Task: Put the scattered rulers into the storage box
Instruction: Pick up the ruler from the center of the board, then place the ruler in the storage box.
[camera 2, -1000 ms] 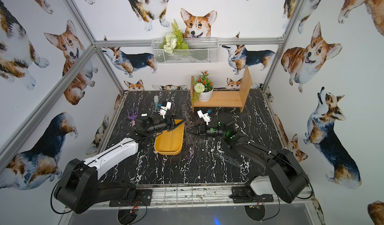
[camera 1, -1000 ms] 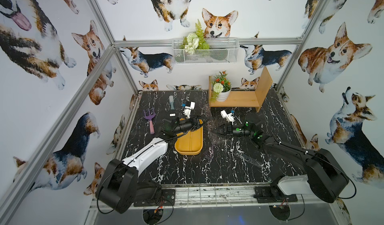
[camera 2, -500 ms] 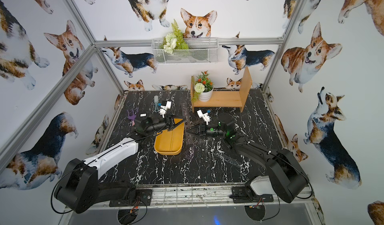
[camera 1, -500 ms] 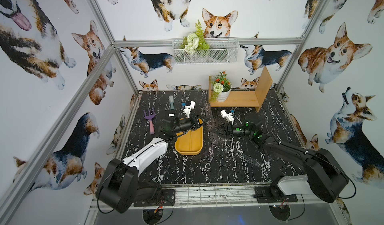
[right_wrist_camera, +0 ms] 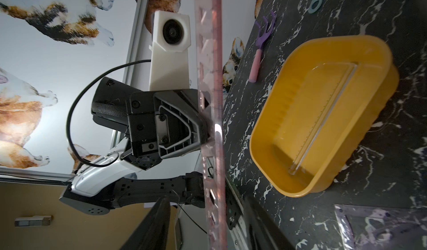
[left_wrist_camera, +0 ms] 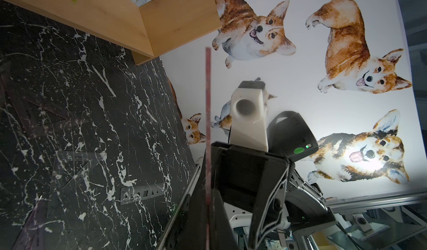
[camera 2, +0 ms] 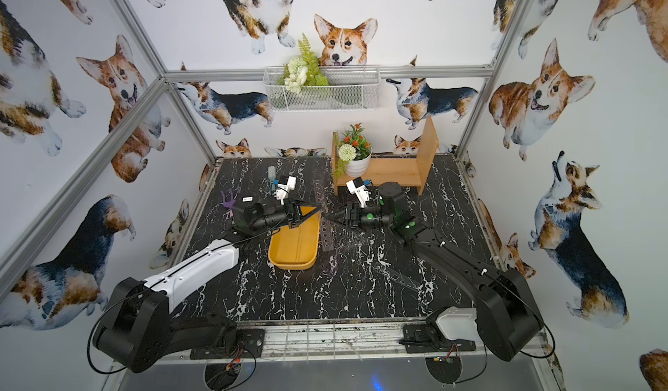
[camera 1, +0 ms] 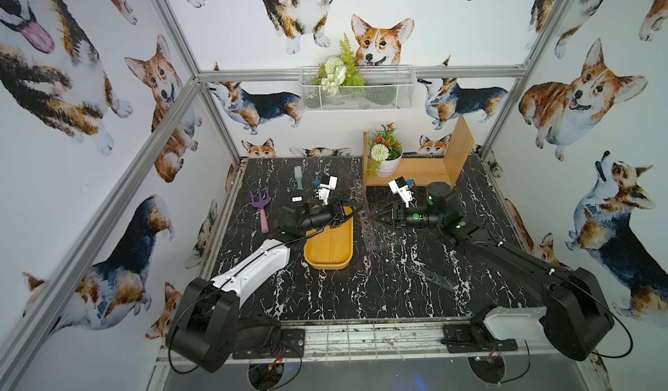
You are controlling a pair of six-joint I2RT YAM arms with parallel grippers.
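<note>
Black marble tabletop [camera 1: 361,291], corgi walls [camera 1: 108,118]. Ruler [right_wrist_camera: 211,52] flat, long axis far-to-near; left jaws clamp it, right jaws apart.

Both top views are bright and even, though the dark tabletop [camera 1: 397,291] reads dim and the frame posts [camera 1: 171,27] bow toward the edges. The left wrist view is murky, with a glare patch on the wall [left_wrist_camera: 360,161]. In the right wrist view the near ruler [right_wrist_camera: 213,75] is blurred.

A pinkish ruler [left_wrist_camera: 208,98], seen edge-on, runs across the right end effector [left_wrist_camera: 245,177], whose jaws stand apart
</note>
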